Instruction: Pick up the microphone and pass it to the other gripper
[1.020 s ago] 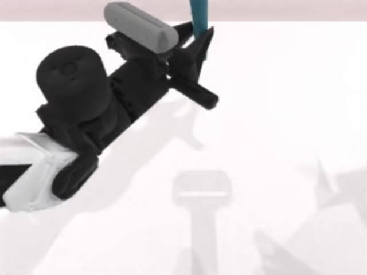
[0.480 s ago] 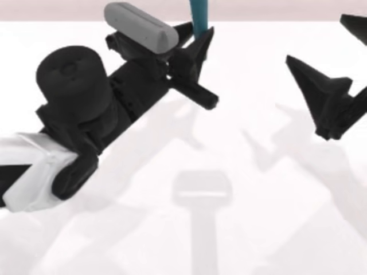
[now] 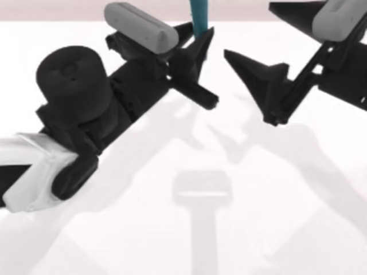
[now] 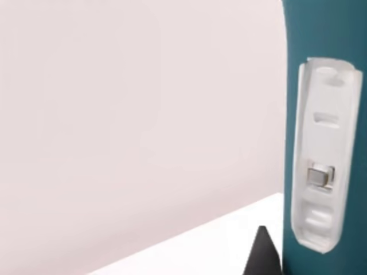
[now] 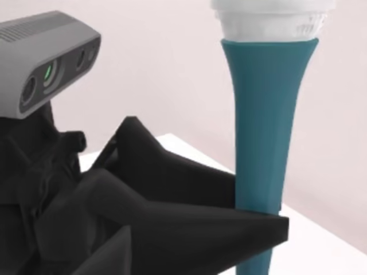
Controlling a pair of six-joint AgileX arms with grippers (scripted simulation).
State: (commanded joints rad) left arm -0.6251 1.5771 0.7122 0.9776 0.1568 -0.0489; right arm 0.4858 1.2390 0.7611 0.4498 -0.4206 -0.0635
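Your left gripper is clamped on the lower handle of the microphone and holds it upright above the table near the far edge, head up, so the upper handle stays free for a second grasp. Your right gripper hangs just beside it with fingers spread wide and empty, evidently lined up to receive.

No readable text anywhere (switch patch markings perhaps too faint).

White table, apparently only shadows on it
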